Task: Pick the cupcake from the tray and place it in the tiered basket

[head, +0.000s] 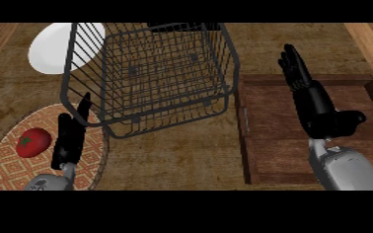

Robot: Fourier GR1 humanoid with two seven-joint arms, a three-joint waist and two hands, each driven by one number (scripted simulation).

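Observation:
The black wire tiered basket [157,74] stands at the top middle, seen from above, and I see nothing inside it. A dark brown wooden tray [273,143] lies to its right. My right hand [319,109] hovers over the tray with straight fingers pointing away from me and the thumb out to the right; it is open. No cupcake shows anywhere; the hand and forearm hide part of the tray. My left hand [70,140] rests open at the lower left, fingers up, beside the basket's near left corner.
A white plate [51,49] sits at the top left, partly behind the basket. A round patterned placemat [29,165] at the lower left carries a red tomato [33,142], just left of my left hand. Bare wooden counter lies between placemat and tray.

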